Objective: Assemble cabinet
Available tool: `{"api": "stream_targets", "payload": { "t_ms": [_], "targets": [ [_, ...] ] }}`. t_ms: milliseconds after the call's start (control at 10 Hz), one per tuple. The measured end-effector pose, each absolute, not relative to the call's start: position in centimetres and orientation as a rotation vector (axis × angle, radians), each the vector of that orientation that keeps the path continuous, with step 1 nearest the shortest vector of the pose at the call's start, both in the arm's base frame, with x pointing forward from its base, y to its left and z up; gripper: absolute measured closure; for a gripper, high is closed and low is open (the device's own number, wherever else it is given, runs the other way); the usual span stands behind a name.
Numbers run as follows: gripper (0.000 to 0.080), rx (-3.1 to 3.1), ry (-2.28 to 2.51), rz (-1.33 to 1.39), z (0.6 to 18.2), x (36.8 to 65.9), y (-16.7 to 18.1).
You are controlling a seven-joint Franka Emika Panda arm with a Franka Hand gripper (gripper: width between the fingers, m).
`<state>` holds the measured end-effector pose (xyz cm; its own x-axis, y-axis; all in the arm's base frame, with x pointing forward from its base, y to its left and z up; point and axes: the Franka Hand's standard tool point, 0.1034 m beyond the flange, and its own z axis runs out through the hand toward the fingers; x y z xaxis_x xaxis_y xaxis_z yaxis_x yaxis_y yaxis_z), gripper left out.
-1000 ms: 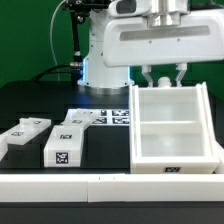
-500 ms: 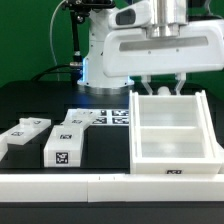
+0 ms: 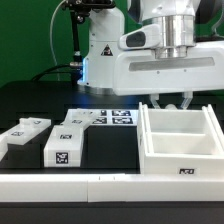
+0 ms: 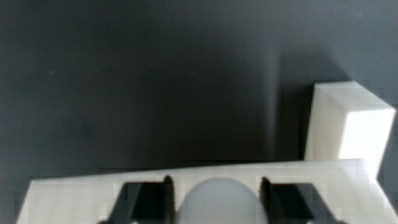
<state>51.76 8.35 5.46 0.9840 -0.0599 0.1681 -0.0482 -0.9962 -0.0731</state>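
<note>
White plastic cabinet box (image 3: 180,150) stands on the near side of the table, at the exterior view's right, and the gripper (image 3: 174,102) is clamped on the round knob on its far side, so the step in hand seems to be placing the box. The flat panels (image 3: 27,128) lie well apart at the left; next, I judge, the jaws must release the knob and fetch one

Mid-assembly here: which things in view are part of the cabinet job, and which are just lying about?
Job: large white plastic box with inner divider; flat white tagged panel; small white two-tag block.
Lying about: marker board; long white border rail.
</note>
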Motion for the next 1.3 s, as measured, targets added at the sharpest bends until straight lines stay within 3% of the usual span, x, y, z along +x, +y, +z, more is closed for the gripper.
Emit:
{"api": "stream_targets", "payload": {
  "t_ms": [400,600,700,800,900,1000,1100,1200,1300],
  "targets": [
    [0.0577,-3.071,0.041,-0.262,3.0,51.4,7.4],
    [0.0577,-3.071,0.038,-0.257,2.8,51.4,7.6],
    [0.0501,-3.071,0.037,-0.257,2.7,51.4,7.6],
    [0.0363,-3.071,0.037,-0.257,2.7,51.4,7.6],
    [0.0363,-3.071,0.037,-0.257,2.7,51.4,7.6],
    [0.0162,-3.071,0.037,-0.257,2.7,51.4,7.6],
    [0.0055,-3.071,0.037,-0.257,2.7,51.4,7.6],
    [0.0055,-3.072,0.039,-0.245,2.8,51.3,7.6],
    [0.0009,-3.074,0.032,-0.186,4.2,50.8,7.8]
  ]
}}
